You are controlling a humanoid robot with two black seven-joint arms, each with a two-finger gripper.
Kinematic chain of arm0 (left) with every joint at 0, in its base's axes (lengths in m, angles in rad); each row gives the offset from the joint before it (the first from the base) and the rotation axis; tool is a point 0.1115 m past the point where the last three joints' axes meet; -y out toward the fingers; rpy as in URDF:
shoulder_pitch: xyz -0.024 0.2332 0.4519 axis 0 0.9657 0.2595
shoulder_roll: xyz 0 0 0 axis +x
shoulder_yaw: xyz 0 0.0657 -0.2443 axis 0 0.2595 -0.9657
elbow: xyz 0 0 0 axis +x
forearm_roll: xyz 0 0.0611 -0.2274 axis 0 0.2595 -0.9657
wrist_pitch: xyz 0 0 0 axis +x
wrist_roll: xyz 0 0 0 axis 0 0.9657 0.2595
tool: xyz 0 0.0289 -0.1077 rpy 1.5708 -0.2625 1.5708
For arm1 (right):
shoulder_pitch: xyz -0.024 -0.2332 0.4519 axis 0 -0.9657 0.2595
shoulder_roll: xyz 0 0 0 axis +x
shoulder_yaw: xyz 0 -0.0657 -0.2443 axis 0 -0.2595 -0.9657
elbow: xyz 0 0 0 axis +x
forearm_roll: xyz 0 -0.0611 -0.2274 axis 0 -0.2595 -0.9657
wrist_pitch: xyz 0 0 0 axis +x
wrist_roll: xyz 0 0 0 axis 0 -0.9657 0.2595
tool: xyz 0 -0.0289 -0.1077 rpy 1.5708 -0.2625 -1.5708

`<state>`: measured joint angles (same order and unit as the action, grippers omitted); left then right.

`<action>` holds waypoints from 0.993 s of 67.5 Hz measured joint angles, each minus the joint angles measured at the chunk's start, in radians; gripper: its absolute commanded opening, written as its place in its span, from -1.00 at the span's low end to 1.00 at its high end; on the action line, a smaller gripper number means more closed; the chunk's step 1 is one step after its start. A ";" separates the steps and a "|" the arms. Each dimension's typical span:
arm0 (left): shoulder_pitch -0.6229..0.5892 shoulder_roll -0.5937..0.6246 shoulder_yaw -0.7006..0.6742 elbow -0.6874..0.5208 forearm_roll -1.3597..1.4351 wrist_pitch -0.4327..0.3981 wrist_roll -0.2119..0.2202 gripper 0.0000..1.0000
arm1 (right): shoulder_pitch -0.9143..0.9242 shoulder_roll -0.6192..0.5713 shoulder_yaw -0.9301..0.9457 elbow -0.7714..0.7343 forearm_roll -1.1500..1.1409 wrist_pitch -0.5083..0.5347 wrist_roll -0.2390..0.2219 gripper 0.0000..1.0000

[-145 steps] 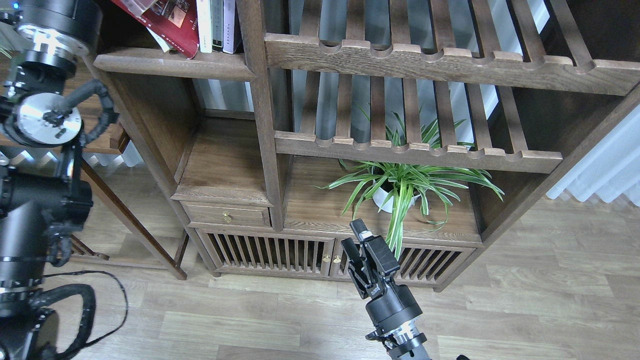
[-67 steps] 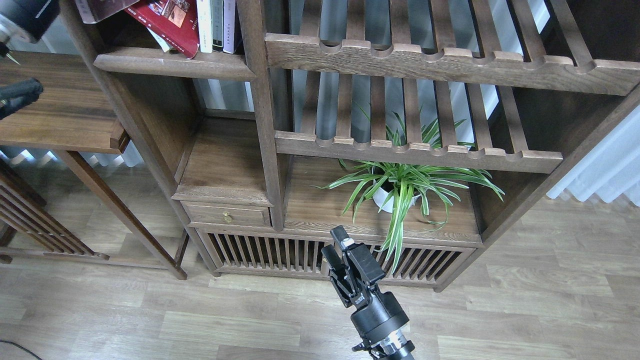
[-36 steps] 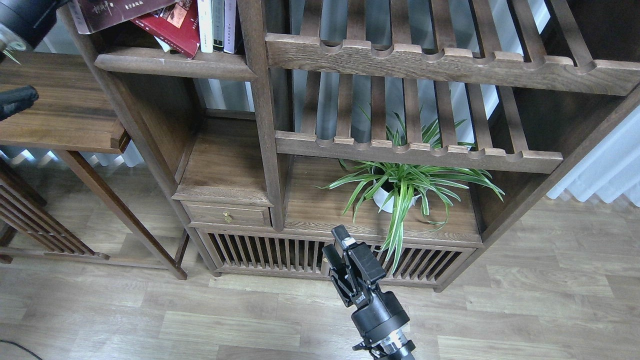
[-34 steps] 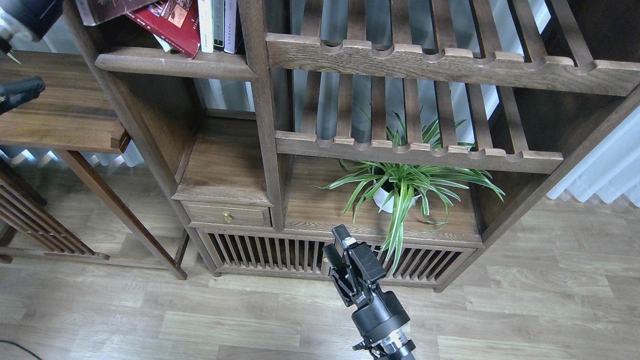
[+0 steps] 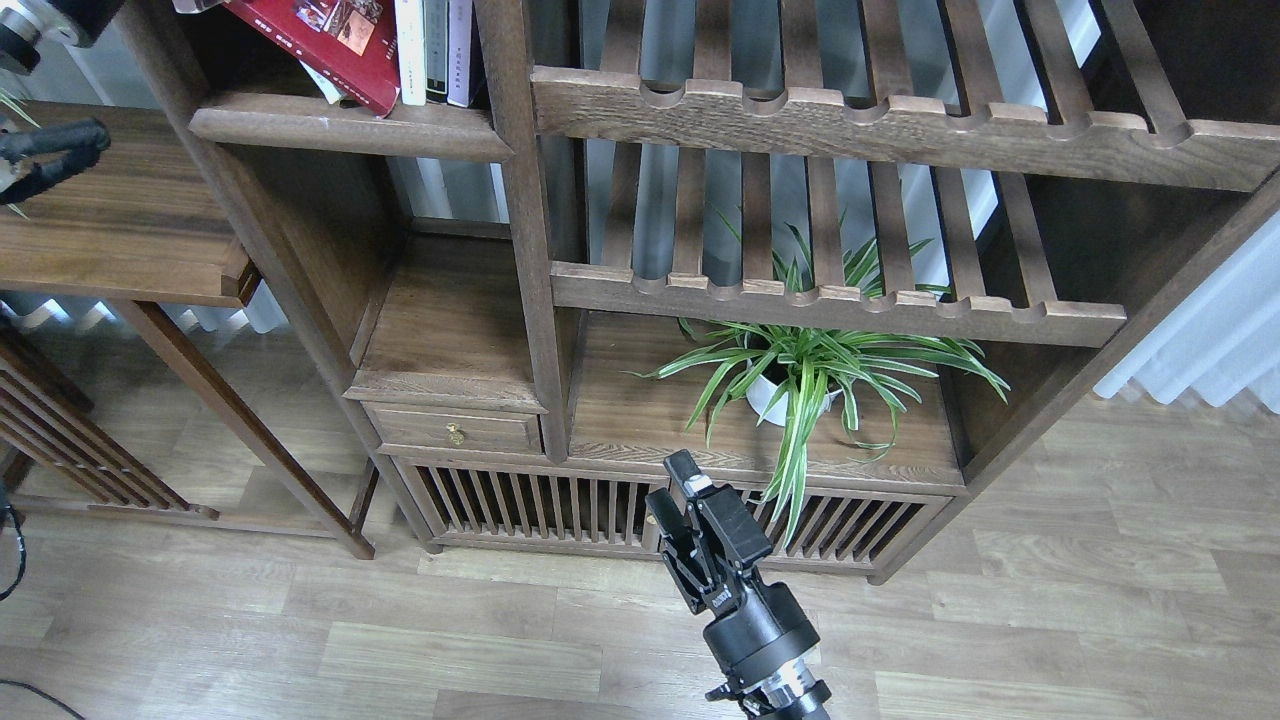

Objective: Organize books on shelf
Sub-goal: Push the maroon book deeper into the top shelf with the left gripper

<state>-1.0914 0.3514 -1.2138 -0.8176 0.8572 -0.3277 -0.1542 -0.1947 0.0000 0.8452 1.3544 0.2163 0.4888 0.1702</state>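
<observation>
The red book (image 5: 335,45) leans rightward on the shelf (image 5: 350,130) at the top left, against thin upright white, dark and lilac-spined books (image 5: 432,50). A pale book edge (image 5: 325,85) pokes out under the red one; its cover is hidden. The maroon book is almost out of view above the top edge. Only parts of my left arm (image 5: 45,15) show in the top left corner, and its gripper is out of view. My right gripper (image 5: 670,485) is open and empty, low in front of the cabinet, far below the shelf.
Slatted racks with notched rails (image 5: 850,110) fill the upper right. A potted spider plant (image 5: 800,375) stands on the cabinet top just behind my right gripper. A side table (image 5: 120,230) stands at the left, with a black cable loop (image 5: 50,155) of my arm over it.
The maroon book, seen at the top left half a second ago, has moved almost out of view with my left arm. The red book leans as before. My right arm is still after a small move.
</observation>
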 measured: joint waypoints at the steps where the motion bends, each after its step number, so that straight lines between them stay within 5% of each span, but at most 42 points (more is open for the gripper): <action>1: -0.006 -0.003 0.003 0.007 0.000 0.000 -0.005 -0.96 | 0.000 0.000 0.000 0.000 0.000 0.000 0.000 0.61; 25: -0.080 -0.035 0.070 0.169 -0.003 0.001 -0.110 -0.96 | -0.014 0.000 0.003 0.000 -0.003 0.000 0.000 0.60; 36: -0.088 -0.038 0.116 0.244 -0.011 -0.003 -0.190 -0.96 | -0.018 0.000 0.003 0.000 -0.007 0.000 -0.001 0.60; 67: -0.142 -0.109 0.126 0.374 -0.014 -0.004 -0.241 -0.95 | -0.029 0.000 0.000 0.000 -0.011 0.000 -0.003 0.60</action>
<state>-1.2339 0.2419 -1.0875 -0.4440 0.8427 -0.3313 -0.3948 -0.2234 0.0000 0.8456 1.3545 0.2050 0.4887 0.1676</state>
